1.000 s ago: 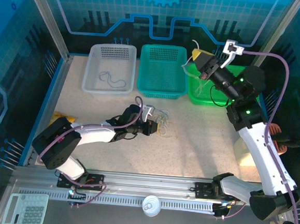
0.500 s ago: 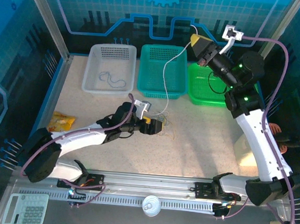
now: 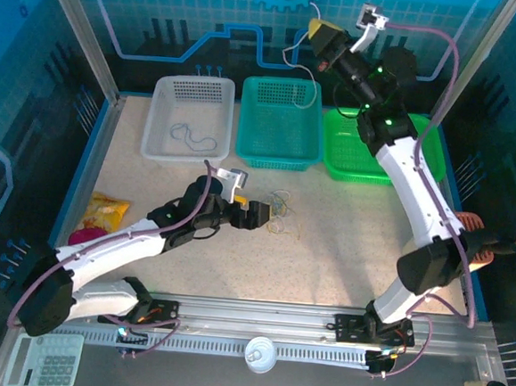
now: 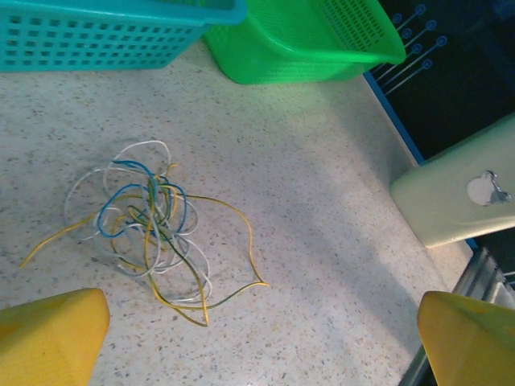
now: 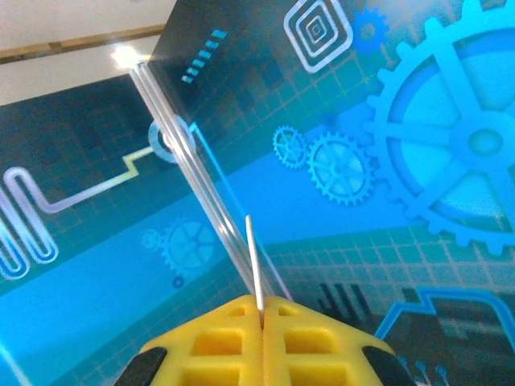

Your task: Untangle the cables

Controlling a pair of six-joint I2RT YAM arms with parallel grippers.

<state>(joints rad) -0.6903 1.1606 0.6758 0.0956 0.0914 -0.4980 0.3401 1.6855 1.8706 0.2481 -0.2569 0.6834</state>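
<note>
Left wrist: cables [image 4: 149, 225] lie just ahead of spread left hand [image 4: 257, 338]; right hand [image 5: 261, 310] pinches white cable [image 5: 253, 257].

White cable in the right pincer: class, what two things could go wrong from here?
1. The right pincer pinches the thin white cable high up; it could slip and drop near the teal basket.
2. The left pincer stands open beside the tangle, its wires looped together; a grab may lift several at once.
</note>
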